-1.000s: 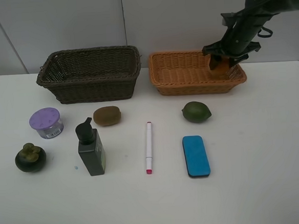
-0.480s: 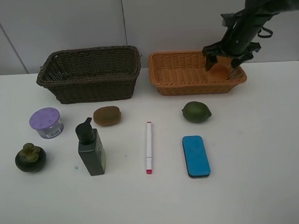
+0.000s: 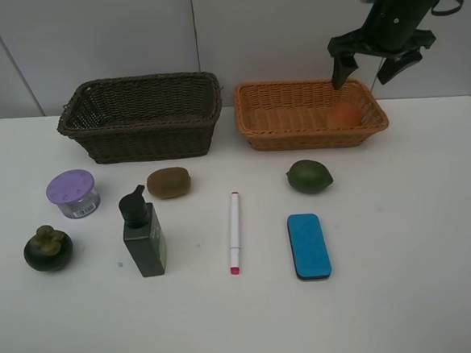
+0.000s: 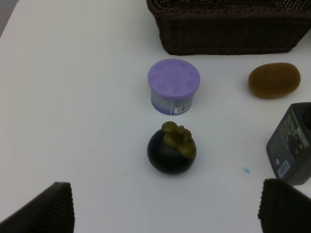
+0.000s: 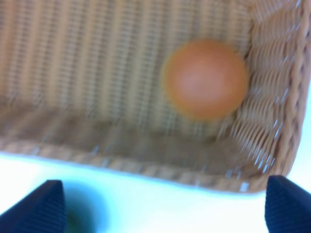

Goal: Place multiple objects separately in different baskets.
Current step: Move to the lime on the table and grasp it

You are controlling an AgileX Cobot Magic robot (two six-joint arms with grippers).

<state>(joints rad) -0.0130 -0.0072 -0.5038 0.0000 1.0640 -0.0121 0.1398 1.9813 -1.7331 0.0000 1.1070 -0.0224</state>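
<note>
1. White table (image 3: 417, 236): bears every item below.
2. Dark brown basket (image 3: 144, 142): back left of the table; we see nothing in it.
3. Orange-tan basket (image 3: 297, 137): just beside the dark one, on its right, and shallower.
4. Right gripper (image 3: 365, 69): hangs above the right end of the orange-tan basket, jaws spread wide and holding nothing.
5. Left gripper (image 4: 165, 208): we see it in the left wrist view only, above the table near the mangosteen, jaws wide apart and empty.
6. Dark green pump bottle (image 3: 143, 235): upright, front left.
7. Blue eraser block (image 3: 308, 246): flat, front right of centre.
8. White pen (image 3: 234, 231): lying between bottle and eraser, red tip toward the front.
9. Purple-lidded jar (image 3: 73, 193): upright, left of the kiwi.
10. Green fruit (image 3: 309, 176): in front of the orange-tan basket.
11. Brown kiwi (image 3: 169, 182): in front of the dark basket.
12. Dark mangosteen (image 3: 48, 248): far left, near the jar.
13. Orange-red fruit (image 3: 343, 115): inside the orange-tan basket, at its right end near the wall.
</note>
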